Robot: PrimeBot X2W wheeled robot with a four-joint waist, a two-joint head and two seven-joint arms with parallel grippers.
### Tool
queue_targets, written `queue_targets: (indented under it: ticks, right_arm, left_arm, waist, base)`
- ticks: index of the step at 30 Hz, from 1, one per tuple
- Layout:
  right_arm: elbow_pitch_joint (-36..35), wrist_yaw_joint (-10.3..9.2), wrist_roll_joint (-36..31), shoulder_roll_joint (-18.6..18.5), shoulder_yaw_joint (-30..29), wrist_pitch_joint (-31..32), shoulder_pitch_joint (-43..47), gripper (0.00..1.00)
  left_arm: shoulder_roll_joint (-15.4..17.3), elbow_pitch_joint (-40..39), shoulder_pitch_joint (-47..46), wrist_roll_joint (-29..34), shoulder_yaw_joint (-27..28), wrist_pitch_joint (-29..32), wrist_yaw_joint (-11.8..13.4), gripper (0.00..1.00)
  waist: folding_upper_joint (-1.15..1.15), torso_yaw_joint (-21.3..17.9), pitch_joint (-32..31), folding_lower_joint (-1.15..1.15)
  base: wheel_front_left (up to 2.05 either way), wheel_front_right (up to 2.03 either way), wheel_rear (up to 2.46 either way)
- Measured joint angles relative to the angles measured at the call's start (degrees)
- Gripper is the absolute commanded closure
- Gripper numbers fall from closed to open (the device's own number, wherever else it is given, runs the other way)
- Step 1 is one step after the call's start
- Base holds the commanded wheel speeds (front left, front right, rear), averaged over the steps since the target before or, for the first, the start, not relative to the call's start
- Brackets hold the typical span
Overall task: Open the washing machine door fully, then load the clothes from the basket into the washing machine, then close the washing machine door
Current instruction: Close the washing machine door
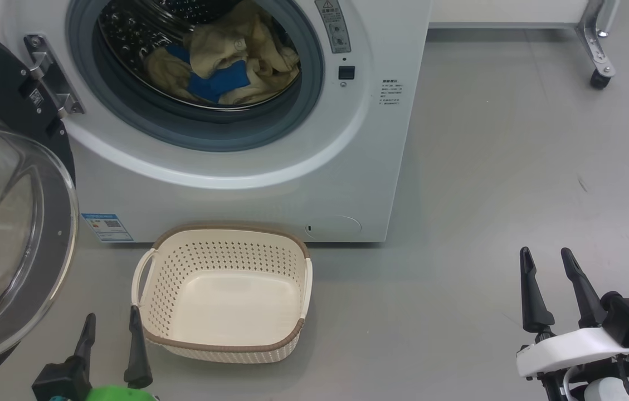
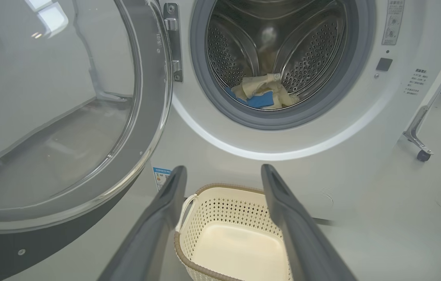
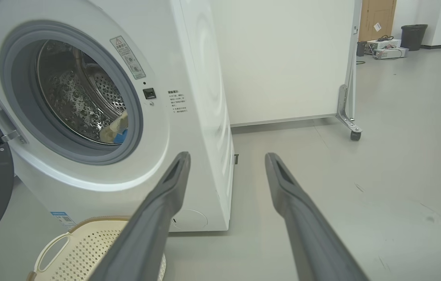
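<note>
The white washing machine (image 1: pixel 236 189) stands with its door (image 1: pixel 8 239) swung wide open to the left, glass bulge facing me. Cream-yellow clothes (image 1: pixel 225 61) with blue trim lie inside the steel drum, also seen as clothes (image 2: pixel 261 93) in the left wrist view. The cream basket (image 1: pixel 225 250) sits on the floor before the machine with nothing in it. My left gripper (image 1: pixel 111 328) is open at the basket's near left corner. My right gripper (image 1: pixel 548 259) is open over bare floor to the right, holding nothing.
A white panel on a metal caster foot (image 1: pixel 601 61) stands behind and right of the machine. Grey floor (image 1: pixel 515 167) stretches to the right. A bin (image 3: pixel 413 37) and a box stand far off by a door.
</note>
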Motion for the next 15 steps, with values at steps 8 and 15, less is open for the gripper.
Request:
queue_targets:
  ticks: [8,15]
  right_arm:
    - [0.0,0.0,0.0,-0.2,0.7,0.0,0.0,0.0]
    - [0.3,0.0,0.0,-0.6,3.2,0.0,0.0,0.0]
  left_arm:
    - [0.0,0.2,0.0,-0.1,-0.4,0.0,0.6,0.0]
    - [0.0,-0.2,0.2,-0.2,0.5,0.0,1.6,0.0]
  waist:
    - [0.0,4.5,-0.5,0.0]
    - [0.0,9.5,-1.2,0.0]
  base:
    - [0.0,0.0,0.0]
    - [0.0,0.0,0.0]
